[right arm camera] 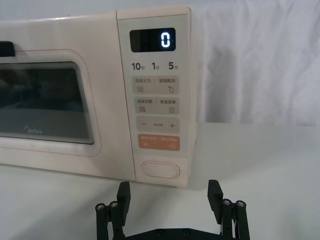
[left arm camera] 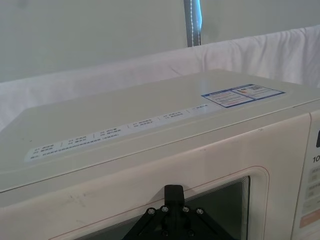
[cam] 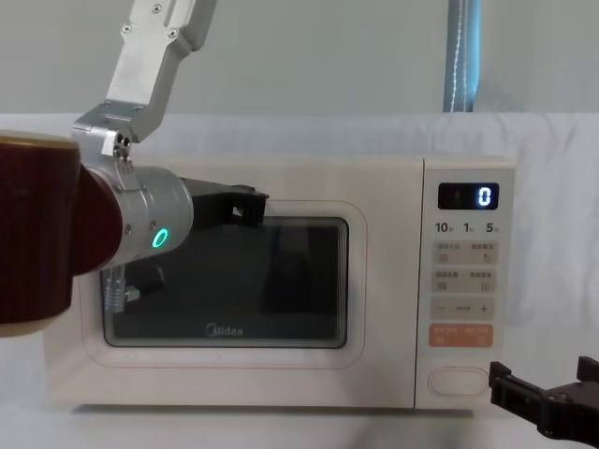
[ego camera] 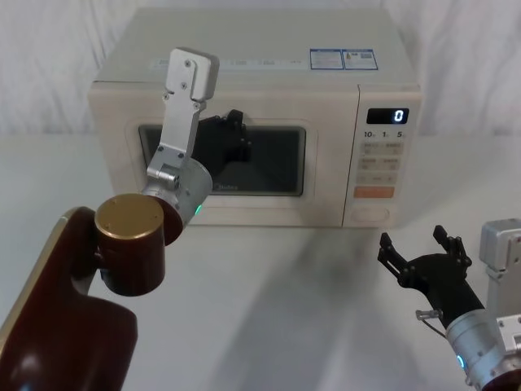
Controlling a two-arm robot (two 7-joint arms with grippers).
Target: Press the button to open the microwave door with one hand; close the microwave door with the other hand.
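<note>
White cloth underlies boxy microwave [ego camera: 244,122]; left gripper [ego camera: 232,134] unclear at glossy door [cam: 225,281]; right gripper [right arm camera: 170,195] spread.

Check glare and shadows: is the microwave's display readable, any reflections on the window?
Right wrist view: black display shows a crisp glowing "0". Head view: dark glass window of the cream microwave door mirrors the left tool; soft shadow on the white table. Chest view: window reflects faintly.

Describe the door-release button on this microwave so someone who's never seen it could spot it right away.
Find the cream microwave, then the keypad strip right of its dark window. The button sits lowest there: a wide pill-shaped cream key under the orange key.
</note>
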